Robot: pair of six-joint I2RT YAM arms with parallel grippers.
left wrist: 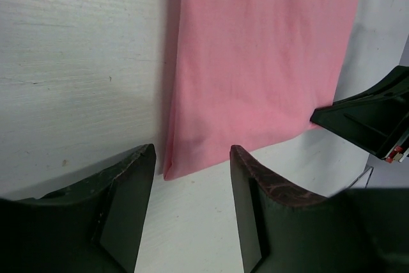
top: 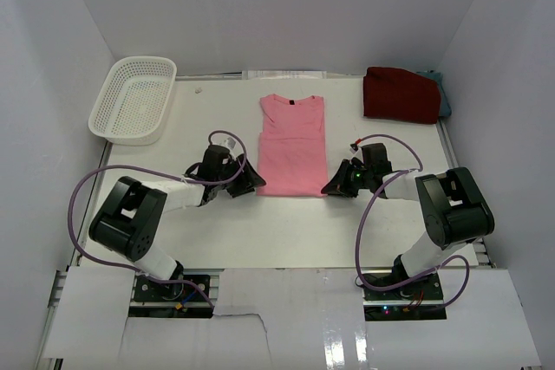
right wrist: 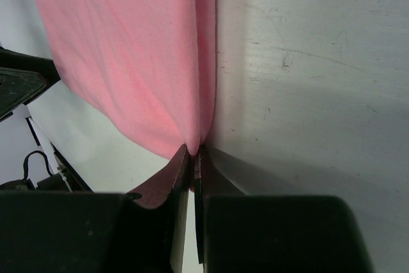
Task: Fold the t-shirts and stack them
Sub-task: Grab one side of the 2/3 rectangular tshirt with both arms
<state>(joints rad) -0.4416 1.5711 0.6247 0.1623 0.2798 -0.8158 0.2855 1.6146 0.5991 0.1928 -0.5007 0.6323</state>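
Observation:
The light pink t-shirt [top: 292, 145] lies flat in the middle of the table, its sides folded in to a narrow rectangle, collar at the far end. My right gripper [top: 332, 188] is shut on its near right corner; in the right wrist view the pink cloth [right wrist: 134, 49] is pinched between the fingertips [right wrist: 182, 164]. My left gripper [top: 254, 186] stands open at the near left corner [left wrist: 171, 169], with the pink cloth between its fingers [left wrist: 137, 177]. A folded dark red t-shirt [top: 400, 94] lies at the back right on top of a teal-grey one [top: 444, 97].
A white perforated basket [top: 133, 100] stands at the back left. White walls enclose the table on three sides. The right arm's black finger [left wrist: 370, 116] shows at the right edge of the left wrist view.

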